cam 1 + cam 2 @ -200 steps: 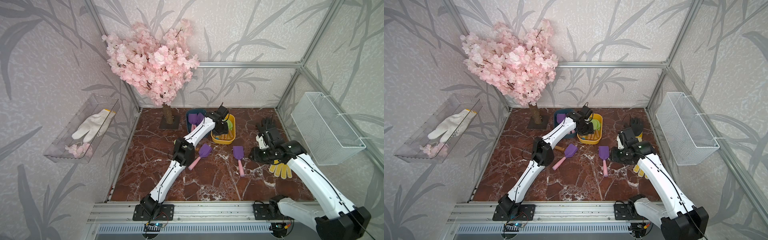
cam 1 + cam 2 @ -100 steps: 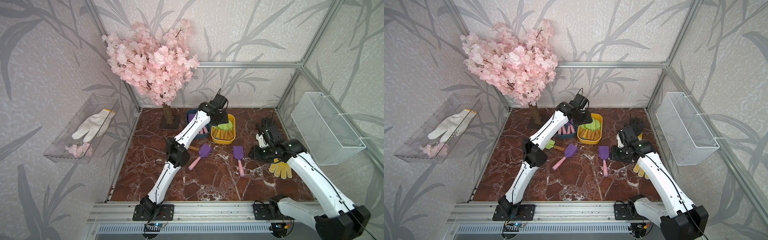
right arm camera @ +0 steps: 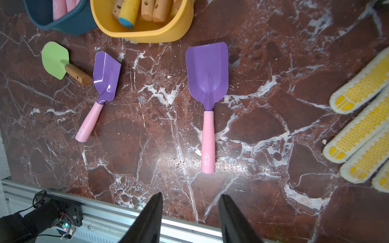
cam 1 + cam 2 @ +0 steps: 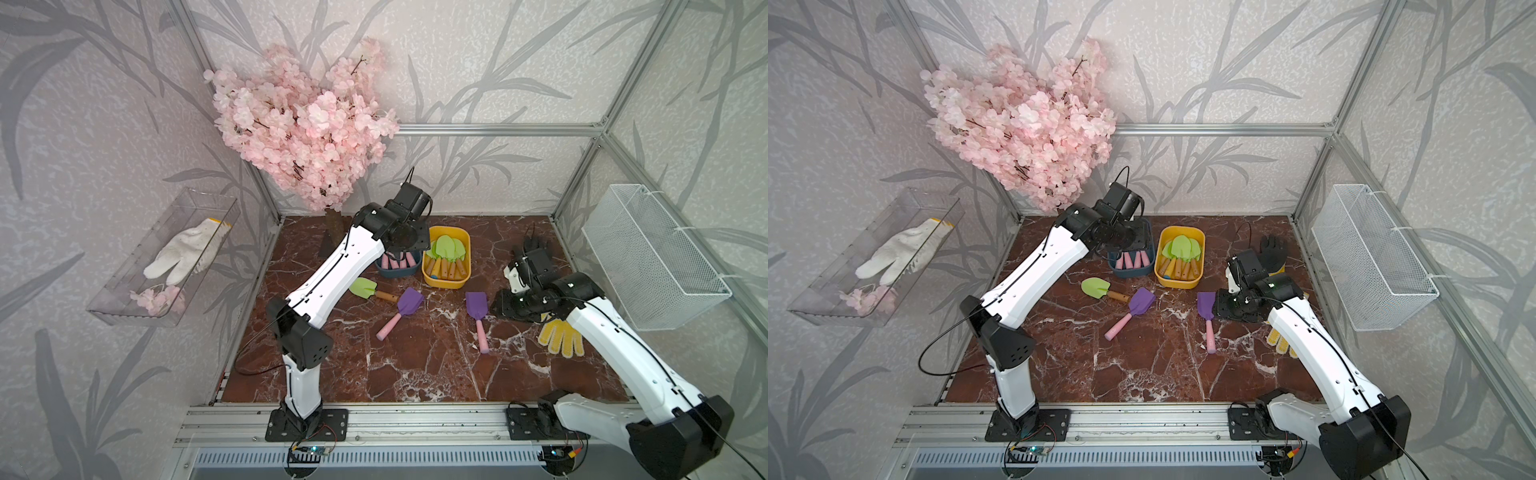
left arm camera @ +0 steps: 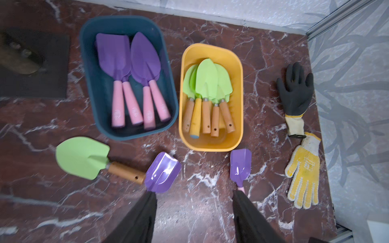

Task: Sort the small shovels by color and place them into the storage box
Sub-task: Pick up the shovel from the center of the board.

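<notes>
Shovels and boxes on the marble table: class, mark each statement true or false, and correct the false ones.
1. The blue box holds only purple shovels with pink handles. True.
2. The green shovels in the yellow box all have brown wooden handles. False: one handle is yellow.
3. Three shovels lie loose on the table: a green shovel, a purple shovel next to its handle, and a second purple shovel. True.
4. The right gripper grips a shovel. False: it is open and holds nothing.
5. The left gripper is open and empty. True.
</notes>
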Controlling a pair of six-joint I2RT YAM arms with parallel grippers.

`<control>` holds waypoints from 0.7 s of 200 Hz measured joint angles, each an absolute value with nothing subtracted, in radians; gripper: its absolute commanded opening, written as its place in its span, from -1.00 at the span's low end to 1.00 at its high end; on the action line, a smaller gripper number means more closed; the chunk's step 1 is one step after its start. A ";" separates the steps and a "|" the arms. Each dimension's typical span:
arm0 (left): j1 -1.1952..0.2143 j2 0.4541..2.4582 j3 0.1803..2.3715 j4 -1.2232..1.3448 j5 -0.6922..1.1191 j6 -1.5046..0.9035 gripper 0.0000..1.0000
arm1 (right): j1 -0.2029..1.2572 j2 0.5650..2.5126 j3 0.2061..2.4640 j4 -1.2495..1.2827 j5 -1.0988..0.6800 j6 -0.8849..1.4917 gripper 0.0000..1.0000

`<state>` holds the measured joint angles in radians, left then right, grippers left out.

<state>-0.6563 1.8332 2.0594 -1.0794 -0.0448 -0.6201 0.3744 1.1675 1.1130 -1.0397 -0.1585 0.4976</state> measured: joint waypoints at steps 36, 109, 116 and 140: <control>-0.657 1.604 1.741 -1.047 -0.106 -0.633 0.28 | 0.398 1.191 1.040 -1.010 -0.180 0.524 -0.04; -0.652 1.234 1.338 -1.042 -0.212 -0.729 0.33 | 0.446 1.271 0.920 -0.946 -0.196 0.576 0.09; -0.651 1.212 1.320 -1.043 -0.218 -0.741 0.33 | 0.447 1.283 0.912 -0.938 -0.196 0.577 0.10; -0.647 1.158 1.272 -1.055 -0.229 -0.774 0.34 | 0.447 1.337 0.893 -0.919 -0.195 0.583 0.14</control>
<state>-0.6472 1.1580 1.2716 -1.0546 -0.2291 -0.7742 0.4469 1.3373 0.8928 -0.9188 -0.1951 0.5831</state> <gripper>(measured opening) 0.668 0.561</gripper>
